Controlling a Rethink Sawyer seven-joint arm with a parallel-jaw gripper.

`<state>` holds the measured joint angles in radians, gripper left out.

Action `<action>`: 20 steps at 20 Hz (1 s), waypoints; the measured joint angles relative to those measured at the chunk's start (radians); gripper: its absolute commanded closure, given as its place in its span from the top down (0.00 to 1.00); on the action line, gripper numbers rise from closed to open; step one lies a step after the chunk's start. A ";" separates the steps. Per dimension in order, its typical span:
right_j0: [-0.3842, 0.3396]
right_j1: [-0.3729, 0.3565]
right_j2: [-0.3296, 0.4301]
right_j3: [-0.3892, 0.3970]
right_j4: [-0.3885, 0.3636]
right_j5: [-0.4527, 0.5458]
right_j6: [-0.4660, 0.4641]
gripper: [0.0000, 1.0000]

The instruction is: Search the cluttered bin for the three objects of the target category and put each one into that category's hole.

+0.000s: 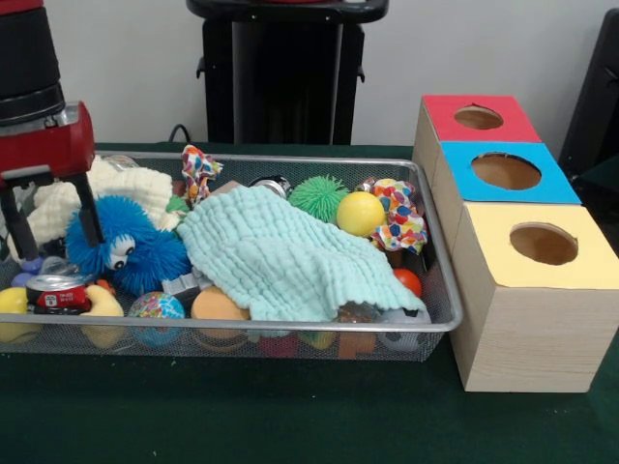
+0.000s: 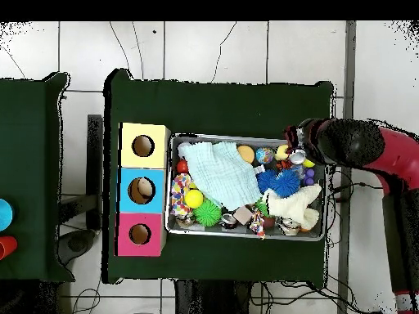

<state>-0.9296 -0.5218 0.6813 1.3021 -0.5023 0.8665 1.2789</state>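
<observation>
Hovering over one end of the silver wire-mesh bin, the red and black Sawyer gripper hangs with its two dark fingers spread apart and nothing between them; in the front view one finger stands just against the fuzzy blue toy with googly eyes, though whether it touches cannot be told. Below sit a crushed red drink can and a yellow rubber piece in the bin's near corner. A pale green waffle-weave cloth drapes across the bin's middle, hiding whatever lies beneath, with a yellow ball and a spiky green ball by the far rim. Beside the bin's other end stand three wooden boxes with holes, topped red, blue and yellow.

From overhead, the arm reaches over the bin's corner farthest from the boxes, above the blue toy and a cream cloth, the green cloth between them and the yellow-topped box. The search step appears in hand; nothing marks the target category, so the next move calls for settling on one object and closing on it
</observation>
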 measured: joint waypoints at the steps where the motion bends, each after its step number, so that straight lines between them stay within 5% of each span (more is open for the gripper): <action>1: 0.000 0.004 0.001 -0.003 0.000 0.000 0.000 1.00; 20: 0.078 0.220 0.017 -0.119 -0.011 0.000 0.000 1.00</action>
<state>-0.8519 -0.3014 0.6981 1.1829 -0.5134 0.8663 1.2784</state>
